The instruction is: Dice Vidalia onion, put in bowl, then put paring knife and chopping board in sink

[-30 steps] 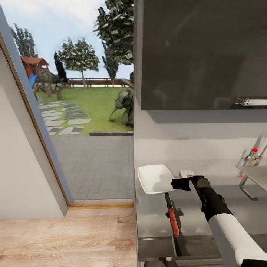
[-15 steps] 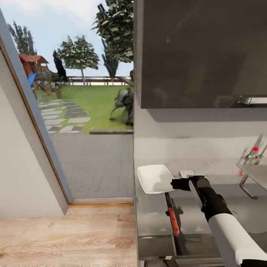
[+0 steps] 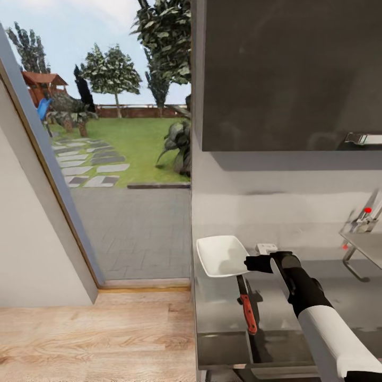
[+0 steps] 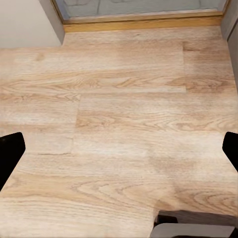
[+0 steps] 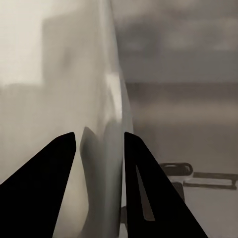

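The right gripper [image 3: 253,263] is clamped on the rim of the white bowl [image 3: 220,255], held above the countertop [image 3: 217,323]. The paring knife [image 3: 246,307] (red handle) lies on the countertop just below the bowl. The thin edge grip may slip or tilt the bowl, dropping it onto the knife. The left gripper [image 4: 119,151] hangs spread wide over the wooden floor [image 4: 119,99].

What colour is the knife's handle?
Red, on the paring knife lying on the countertop; clearest in the head view.
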### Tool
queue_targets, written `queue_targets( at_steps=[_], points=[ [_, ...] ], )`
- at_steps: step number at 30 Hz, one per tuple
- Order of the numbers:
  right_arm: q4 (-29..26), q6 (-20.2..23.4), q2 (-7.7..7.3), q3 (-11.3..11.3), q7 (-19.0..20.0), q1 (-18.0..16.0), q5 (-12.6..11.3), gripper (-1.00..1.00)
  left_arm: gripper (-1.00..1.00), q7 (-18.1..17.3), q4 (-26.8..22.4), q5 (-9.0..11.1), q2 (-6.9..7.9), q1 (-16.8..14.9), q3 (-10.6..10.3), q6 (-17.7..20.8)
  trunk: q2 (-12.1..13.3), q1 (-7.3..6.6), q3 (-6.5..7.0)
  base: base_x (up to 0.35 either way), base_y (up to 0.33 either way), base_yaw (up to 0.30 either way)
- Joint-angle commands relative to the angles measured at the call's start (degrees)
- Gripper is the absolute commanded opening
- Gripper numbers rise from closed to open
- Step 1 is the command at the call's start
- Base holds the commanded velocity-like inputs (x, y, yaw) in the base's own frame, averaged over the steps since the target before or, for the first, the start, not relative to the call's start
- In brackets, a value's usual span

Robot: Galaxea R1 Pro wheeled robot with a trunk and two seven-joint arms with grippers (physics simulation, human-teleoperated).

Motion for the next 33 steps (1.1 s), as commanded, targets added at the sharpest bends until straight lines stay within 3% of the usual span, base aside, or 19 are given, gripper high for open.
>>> queue_targets(
  at_steps=[1, 23, 33],
  points=[
    [-0.07, 0.29, 0.01, -0.09, 0.15, -0.04, -0.17, -1.0, 1.0, 0.02, -0.11, 0.14, 0.0, 0.02, -0.02, -0.05, -0.13, 0.03, -0.2, 0.0, 0.0, 0.0],
    [0.27, -1.39, 0.01, -0.14, 0.24, -0.04, -0.27, -1.0, 1.0, 0.02, -0.11, 0.14, 0.0, 0.03, -0.02, -0.05, -0.13, 0.03, -2.05, 0.0, 0.0, 0.0],
    [1.0, -1.72, 0.08, -0.12, 0.25, -0.04, -0.27, -1.0, 1.0, 0.02, -0.11, 0.14, 0.0, 0.03, -0.02, -0.05, -0.13, 0.03, -2.13, 0.0, 0.0, 0.0]
  ],
)
